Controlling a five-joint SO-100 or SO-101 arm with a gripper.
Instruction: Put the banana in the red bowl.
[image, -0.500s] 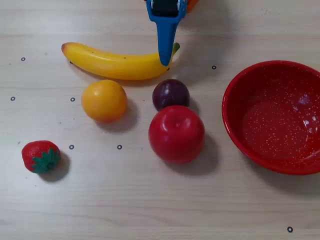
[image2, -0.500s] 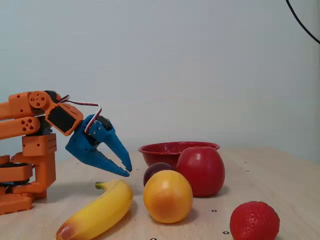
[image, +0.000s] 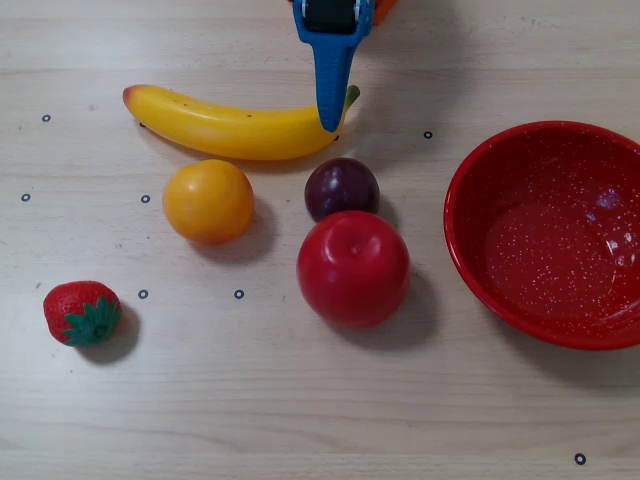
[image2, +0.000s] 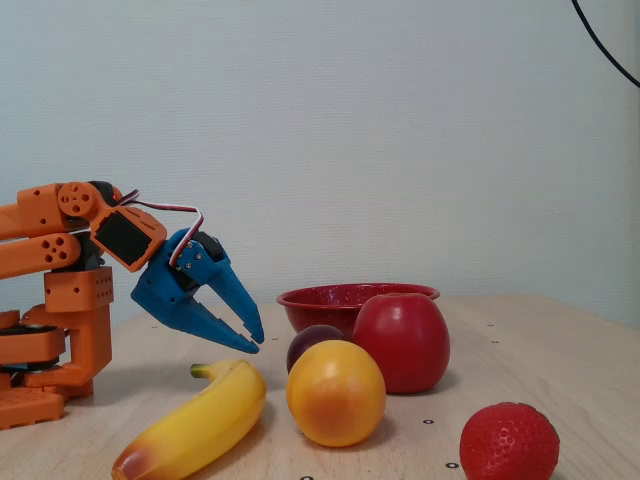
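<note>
The blue gripper (image2: 252, 342) hangs just above the table at left in the fixed view, jaws only narrowly parted and holding nothing. Seen from overhead its tip (image: 329, 122) sits over the banana's (image: 225, 125) green stem end, upper centre of frame, though contact looks doubtful. The banana lies flat on the wooden table (image: 300, 400). The red bowl (image: 470, 260) sits at right, empty, well apart from the banana.

Orange blocky arm (image2: 60, 300), blue pointed end effector (image2: 255, 340), thin red-white cable.
</note>
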